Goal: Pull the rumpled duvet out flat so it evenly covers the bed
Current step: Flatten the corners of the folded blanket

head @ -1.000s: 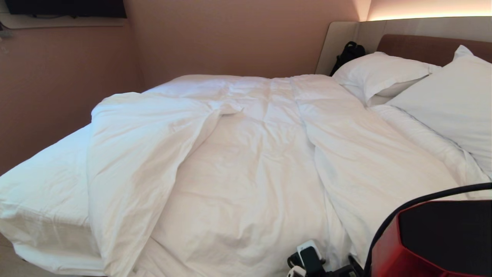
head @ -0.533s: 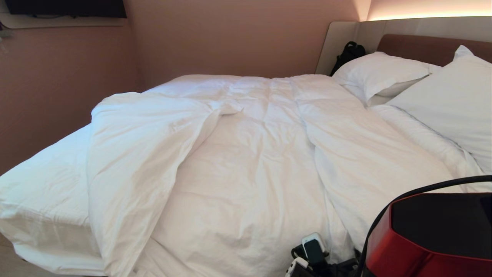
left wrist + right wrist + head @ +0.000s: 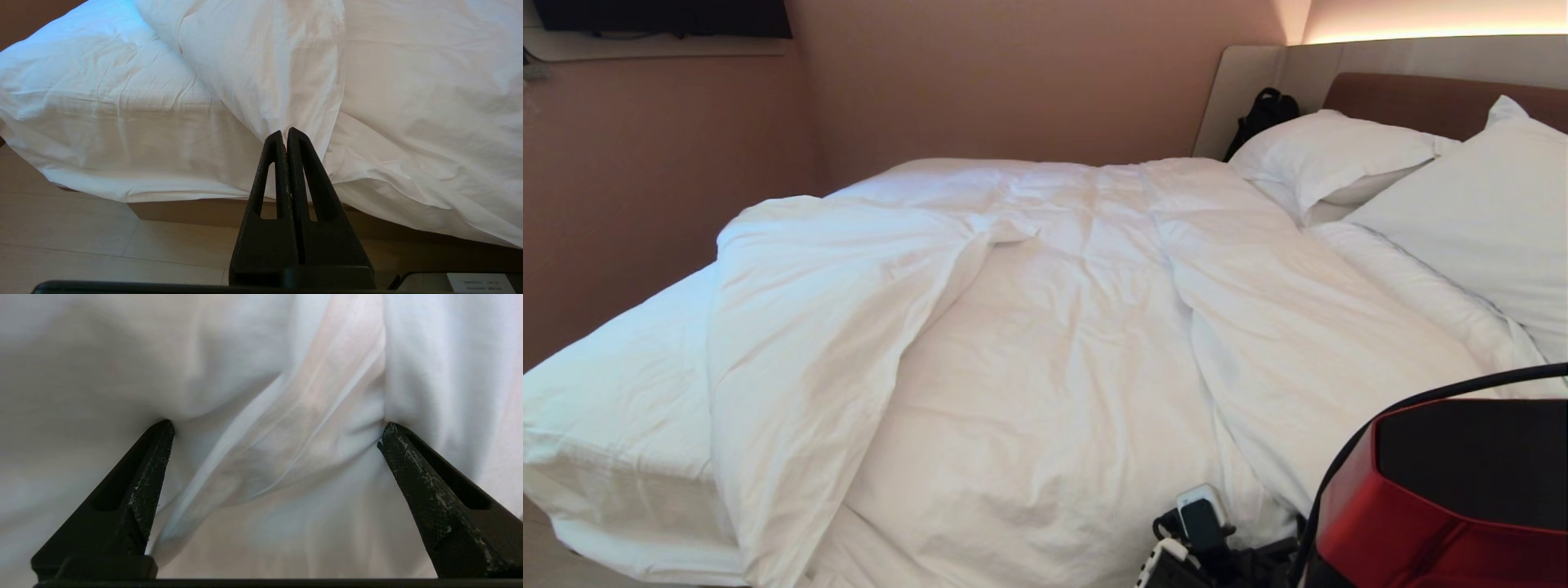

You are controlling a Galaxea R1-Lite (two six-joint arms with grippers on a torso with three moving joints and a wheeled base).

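The right gripper [image 3: 276, 433] stood spread wide, both fingertips [image 3: 163, 435] pressed against the rumpled duvet [image 3: 286, 396], straddling a fold.

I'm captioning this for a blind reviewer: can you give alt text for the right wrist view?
The right claw stands wide open, its two black fingertips pressed into the rumpled duvet, with a raised fold of white fabric between them. Nothing but white cloth fills the view.

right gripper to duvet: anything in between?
Nothing visible. The right gripper is open, its fingertips pressed against a fold of the rumpled duvet, with only fabric between them. The left gripper is shut, off the bed's edge.
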